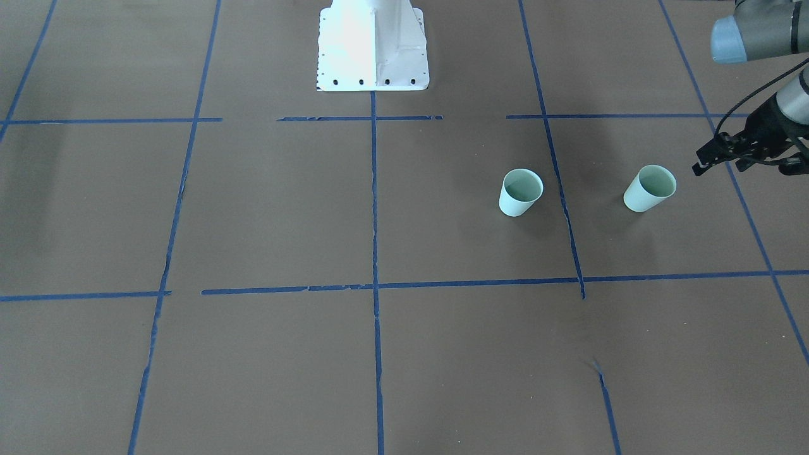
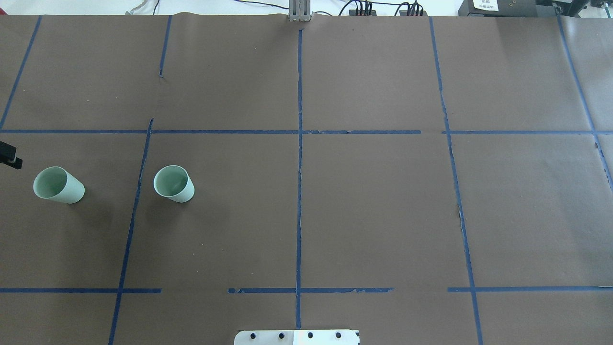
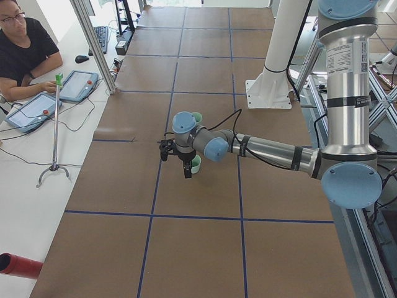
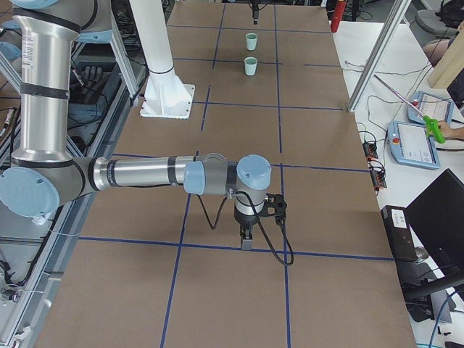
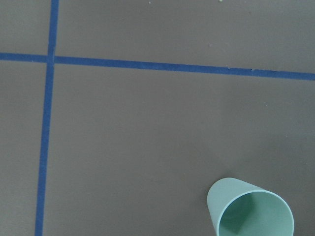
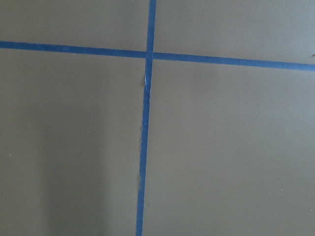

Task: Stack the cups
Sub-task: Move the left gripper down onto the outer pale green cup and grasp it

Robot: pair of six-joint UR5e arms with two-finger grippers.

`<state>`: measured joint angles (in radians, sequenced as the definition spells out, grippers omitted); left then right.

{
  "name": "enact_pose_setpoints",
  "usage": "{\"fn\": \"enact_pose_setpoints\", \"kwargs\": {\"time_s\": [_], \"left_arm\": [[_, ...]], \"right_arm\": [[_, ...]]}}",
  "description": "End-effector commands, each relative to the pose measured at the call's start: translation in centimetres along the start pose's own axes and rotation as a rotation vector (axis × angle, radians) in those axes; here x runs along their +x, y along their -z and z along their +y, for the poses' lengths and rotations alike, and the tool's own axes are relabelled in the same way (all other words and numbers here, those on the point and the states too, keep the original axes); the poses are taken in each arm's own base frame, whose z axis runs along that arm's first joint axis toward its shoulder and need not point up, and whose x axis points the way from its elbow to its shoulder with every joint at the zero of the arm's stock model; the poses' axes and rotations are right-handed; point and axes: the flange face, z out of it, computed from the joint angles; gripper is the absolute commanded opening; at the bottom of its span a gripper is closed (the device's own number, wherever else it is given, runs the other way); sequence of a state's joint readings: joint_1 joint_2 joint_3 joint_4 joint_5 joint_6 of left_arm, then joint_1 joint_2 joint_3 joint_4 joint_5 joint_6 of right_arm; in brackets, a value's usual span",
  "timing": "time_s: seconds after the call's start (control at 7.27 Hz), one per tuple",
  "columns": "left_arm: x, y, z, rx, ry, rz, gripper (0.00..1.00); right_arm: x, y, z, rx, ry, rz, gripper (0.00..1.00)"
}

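Observation:
Two pale mint-green cups stand upright and apart on the brown table. One cup is nearer the middle. The other cup is further out on my left side; it also shows at the bottom of the left wrist view. My left gripper hangs above the table just beyond that outer cup, its jaws spread and empty; only a black tip shows in the overhead view. My right gripper hovers far from both cups, and it is open.
The white robot base stands at the table's robot-side edge. Blue tape lines divide the table into squares. An operator sits with tablets beyond the far edge, near a thin stand.

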<state>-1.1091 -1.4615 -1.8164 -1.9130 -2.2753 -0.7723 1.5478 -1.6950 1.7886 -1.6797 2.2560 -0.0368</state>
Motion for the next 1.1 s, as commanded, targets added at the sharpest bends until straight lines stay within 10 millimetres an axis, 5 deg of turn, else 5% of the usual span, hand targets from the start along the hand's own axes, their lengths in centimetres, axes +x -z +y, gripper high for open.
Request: {"fn": "enact_pose_setpoints", "kwargs": {"time_s": [0.0, 0.41, 0.55, 0.69, 0.83, 0.96], "left_arm": [[0.3, -3.6, 0.8, -0.006, 0.017, 0.011, 1.0], [1.2, -5.1, 1.3, -0.027, -0.006, 0.011, 0.96], [1.2, -6.1, 1.5, -0.05, -0.008, 0.005, 0.67], [1.1, -6.8, 1.6, -0.061, -0.019, -0.001, 0.11], [2.0, -6.6, 1.2, -0.057, -0.018, 0.009, 0.0], [2.8, -5.9, 1.3, -0.051, -0.027, 0.024, 0.0]], "right_arm": [[0.0, -0.1, 0.0, -0.001, -0.001, 0.0, 1.0], [0.0, -0.1, 0.0, -0.001, -0.001, 0.0, 1.0], [0.0, 0.0, 0.0, 0.0, 0.0, 0.0, 1.0], [0.0, 0.0, 0.0, 0.0, 0.0, 0.0, 1.0], [0.0, -0.1, 0.0, -0.002, 0.0, 0.0, 1.0], [0.0, 0.0, 0.0, 0.0, 0.0, 0.0, 1.0]]}}
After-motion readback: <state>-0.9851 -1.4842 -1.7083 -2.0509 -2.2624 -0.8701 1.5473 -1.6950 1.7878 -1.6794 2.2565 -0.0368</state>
